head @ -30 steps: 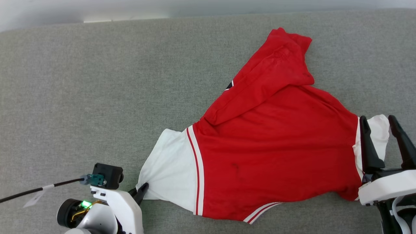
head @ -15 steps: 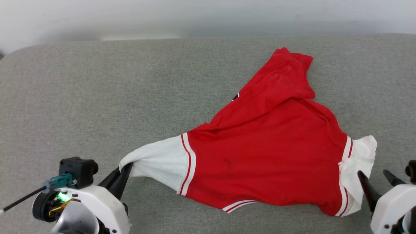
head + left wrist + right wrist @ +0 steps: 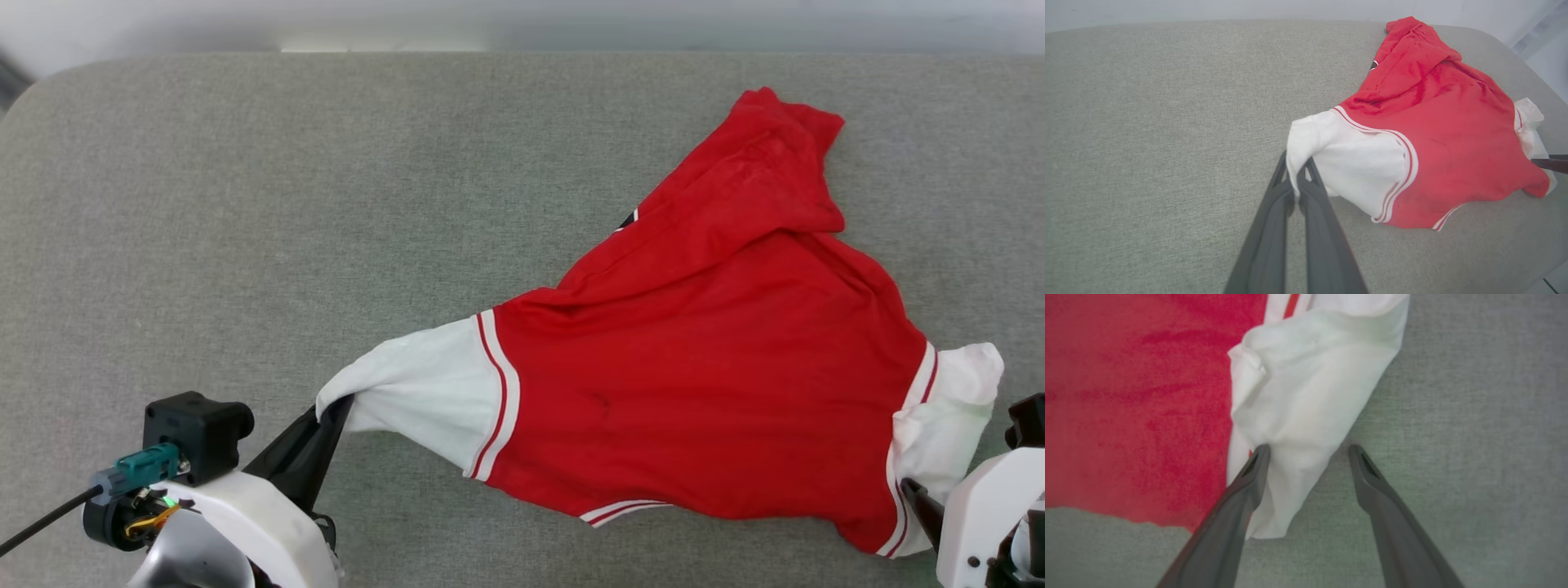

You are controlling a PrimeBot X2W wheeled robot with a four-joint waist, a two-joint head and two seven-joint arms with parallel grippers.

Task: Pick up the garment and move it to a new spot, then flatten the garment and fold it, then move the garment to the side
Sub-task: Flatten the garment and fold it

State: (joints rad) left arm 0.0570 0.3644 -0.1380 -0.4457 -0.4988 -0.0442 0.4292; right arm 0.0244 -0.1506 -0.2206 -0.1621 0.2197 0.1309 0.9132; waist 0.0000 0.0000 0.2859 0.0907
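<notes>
- Crumpled red jersey T-shirt [image 3: 702, 384] with white, striped-trim sleeves lay right of centre on grey fabric surface [image 3: 286, 204]
- Left gripper [image 3: 1296, 163] pinched the lower-left sleeve
- Right gripper [image 3: 1309, 451] had fingers spread, straddling the other sleeve's edge

The garment [image 3: 702, 359] hides nearly all its black print [image 3: 627, 219] under its own red fold.

The garment [image 3: 694, 384] was bright red with white sleeves, and thin red-and-white stripes trimmed the sleeve seams and the hem nearest the claws. The left claw [image 3: 1295, 169] and right claw [image 3: 1308, 451] were dark grey, the fabric worktop [image 3: 286, 204] speckled grey.
</notes>
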